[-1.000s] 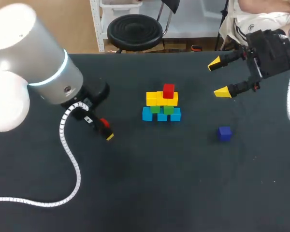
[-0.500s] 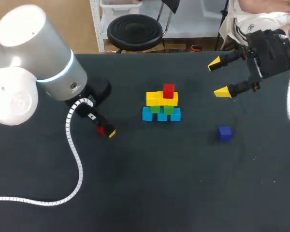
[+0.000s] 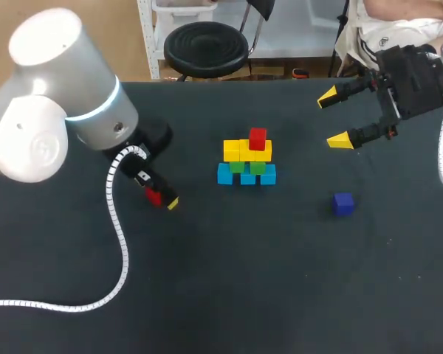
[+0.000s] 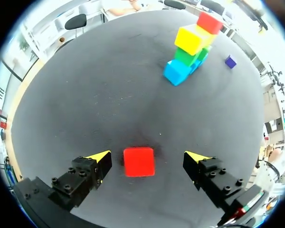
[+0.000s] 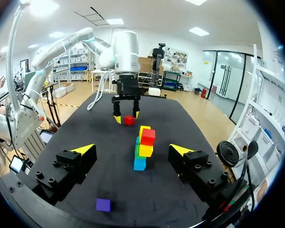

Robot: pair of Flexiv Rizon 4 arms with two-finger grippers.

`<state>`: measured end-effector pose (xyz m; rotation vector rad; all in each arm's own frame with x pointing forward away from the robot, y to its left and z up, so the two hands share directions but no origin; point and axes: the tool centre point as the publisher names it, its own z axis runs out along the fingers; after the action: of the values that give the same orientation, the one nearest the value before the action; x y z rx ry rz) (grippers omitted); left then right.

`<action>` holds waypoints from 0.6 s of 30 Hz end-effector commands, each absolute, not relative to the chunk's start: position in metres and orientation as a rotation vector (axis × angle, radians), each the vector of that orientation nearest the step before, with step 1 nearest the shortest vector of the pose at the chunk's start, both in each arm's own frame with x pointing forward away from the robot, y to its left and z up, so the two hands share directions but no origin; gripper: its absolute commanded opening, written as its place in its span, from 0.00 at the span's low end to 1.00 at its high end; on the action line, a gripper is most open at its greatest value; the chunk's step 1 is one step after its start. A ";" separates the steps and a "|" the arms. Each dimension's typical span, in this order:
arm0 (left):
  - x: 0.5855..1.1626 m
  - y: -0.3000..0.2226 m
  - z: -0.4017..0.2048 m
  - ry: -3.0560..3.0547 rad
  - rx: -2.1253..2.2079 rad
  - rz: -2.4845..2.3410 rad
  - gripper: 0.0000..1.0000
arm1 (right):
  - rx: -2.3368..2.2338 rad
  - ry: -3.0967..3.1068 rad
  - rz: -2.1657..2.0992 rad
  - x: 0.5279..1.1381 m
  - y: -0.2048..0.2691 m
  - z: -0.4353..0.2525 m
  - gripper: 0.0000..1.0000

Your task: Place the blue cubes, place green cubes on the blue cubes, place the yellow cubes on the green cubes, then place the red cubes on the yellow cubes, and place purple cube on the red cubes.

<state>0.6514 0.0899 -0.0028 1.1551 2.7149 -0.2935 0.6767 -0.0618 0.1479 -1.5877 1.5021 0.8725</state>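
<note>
A loose red cube (image 4: pixel 139 161) lies on the black table between the fingers of my left gripper (image 4: pixel 147 157), which is open, with a gap on each side of the cube. In the head view that gripper (image 3: pixel 161 198) is left of the stack and partly hides the red cube (image 3: pixel 154 196). The stack (image 3: pixel 247 158) at the centre has blue cubes at the bottom, then green, then yellow, with one red cube (image 3: pixel 258 138) on top. A purple cube (image 3: pixel 343 203) lies alone to the stack's right. My right gripper (image 3: pixel 334 118) hangs open and empty above the far right.
My left arm's white cable (image 3: pixel 117 243) trails over the table's left part. The right wrist view shows the stack (image 5: pixel 141 147) ahead, the purple cube (image 5: pixel 103 204) near my right gripper (image 5: pixel 132 149), and my left gripper (image 5: pixel 126 116) beyond the stack.
My left arm has shifted to the right and its gripper has settled around the loose red cube. The right arm, the stack and the purple cube have not moved.
</note>
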 end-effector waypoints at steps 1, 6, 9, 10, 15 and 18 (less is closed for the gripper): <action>0.653 0.091 -0.004 2.713 1.154 -0.299 1.00 | -1.587 1.500 0.873 0.677 -0.062 0.147 1.00; 0.651 0.091 -0.002 2.693 1.166 -0.299 1.00 | -1.587 1.500 0.873 0.677 -0.062 0.147 1.00; 0.650 0.092 0.001 2.654 1.184 -0.296 0.99 | -1.587 1.500 0.873 0.677 -0.062 0.147 1.00; 0.650 0.091 0.002 2.643 1.192 -0.289 0.99 | -1.587 1.500 0.873 0.677 -0.062 0.147 1.00; 0.649 0.090 0.004 2.625 1.211 -0.259 1.00 | -1.587 1.500 0.873 0.677 -0.062 0.147 1.00; 0.647 0.091 0.004 2.626 1.213 -0.252 1.00 | -1.587 1.500 0.873 0.677 -0.062 0.147 1.00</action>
<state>0.6496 0.0897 0.0030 1.2162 2.6271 -0.2580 0.6767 -0.0618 0.1479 -1.5877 1.5021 0.8725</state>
